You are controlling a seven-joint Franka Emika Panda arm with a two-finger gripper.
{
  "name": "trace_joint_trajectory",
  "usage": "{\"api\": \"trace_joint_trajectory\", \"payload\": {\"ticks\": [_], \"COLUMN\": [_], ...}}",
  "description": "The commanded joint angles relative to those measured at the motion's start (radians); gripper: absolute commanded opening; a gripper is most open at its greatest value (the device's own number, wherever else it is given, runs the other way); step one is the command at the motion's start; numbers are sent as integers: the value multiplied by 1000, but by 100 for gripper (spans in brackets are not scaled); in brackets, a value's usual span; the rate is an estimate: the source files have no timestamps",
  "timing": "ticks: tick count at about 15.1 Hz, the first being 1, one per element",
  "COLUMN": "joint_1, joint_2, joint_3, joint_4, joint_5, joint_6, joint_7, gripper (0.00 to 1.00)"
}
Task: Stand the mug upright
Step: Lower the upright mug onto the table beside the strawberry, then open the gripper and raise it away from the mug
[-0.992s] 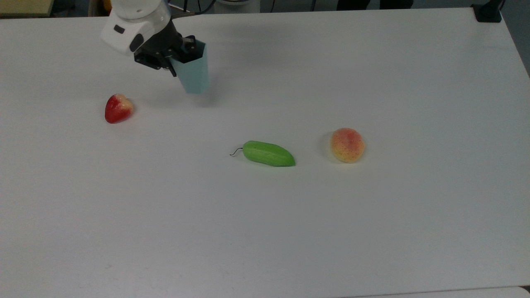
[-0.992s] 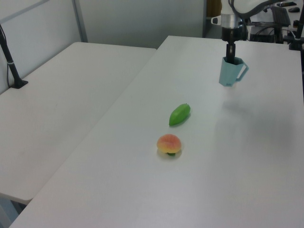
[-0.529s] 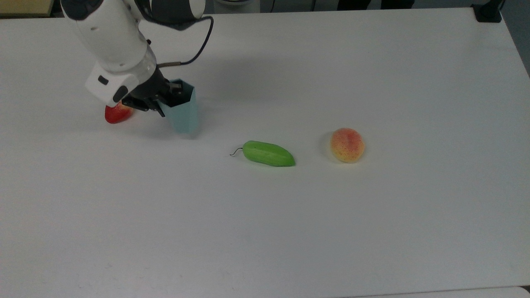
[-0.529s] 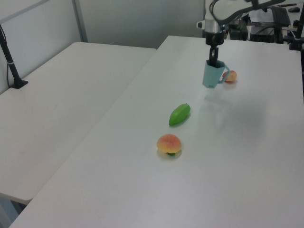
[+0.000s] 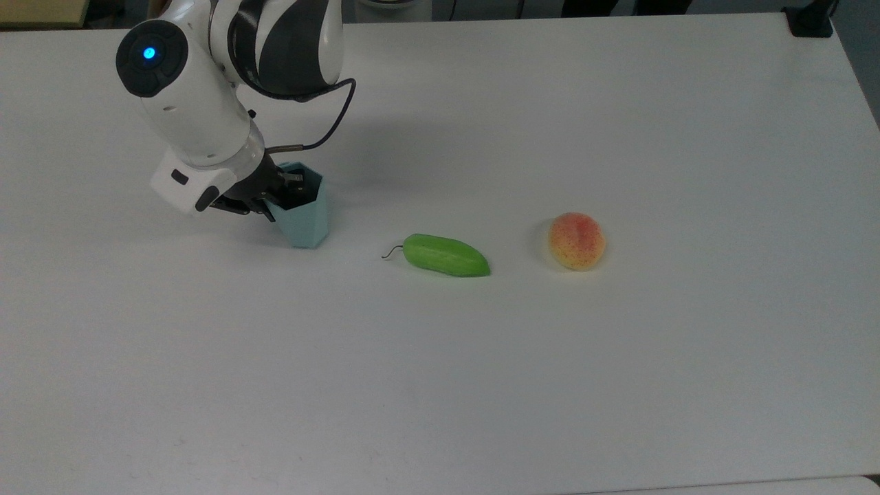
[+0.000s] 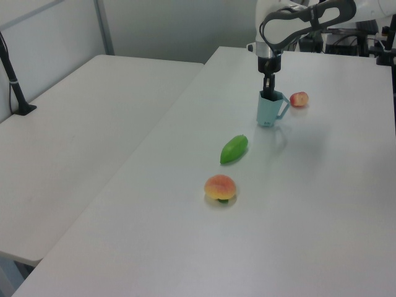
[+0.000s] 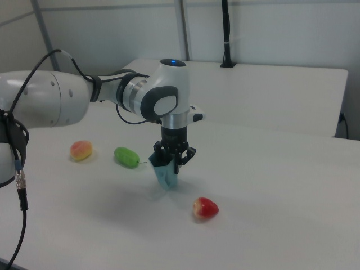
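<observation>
The mug [image 5: 304, 218] is a pale blue-teal faceted cup. It stands upright with its mouth up, left of the table's middle in the top view. In the left view the mug [image 6: 267, 111] shows a handle on its right side. My gripper [image 5: 285, 190] reaches down from above and is shut on the mug's rim, one finger inside the mouth and one outside. The same grip shows in the left view at the gripper [image 6: 268, 94] and in the right view at the gripper [image 7: 170, 160] over the mug [image 7: 167, 175]. I cannot tell whether the mug's base touches the table.
A green cucumber [image 5: 445, 255] lies just right of the mug in the top view, with a peach [image 5: 576, 240] farther right. A red strawberry [image 6: 299, 99] sits close behind the mug in the left view. The white table [image 5: 481, 385] stretches wide towards the top view's bottom.
My gripper has carried the mug towards the top view's bottom and lowered it to table height. The arm now covers the strawberry in the top view.
</observation>
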Motion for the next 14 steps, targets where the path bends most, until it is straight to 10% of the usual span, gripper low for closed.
{"api": "trace_joint_trajectory", "payload": {"ticks": [1,4,14], "joint_1": [9,17,52], "joint_2": [-4,-8,-367], "joint_3": [-12,-6,3], "joint_4": [7,4,-18], "joint_5": [21,7,10], "joint_6": [4,7,-177], "joint_7": [18,86,234], "gripper": [40,96,100]}}
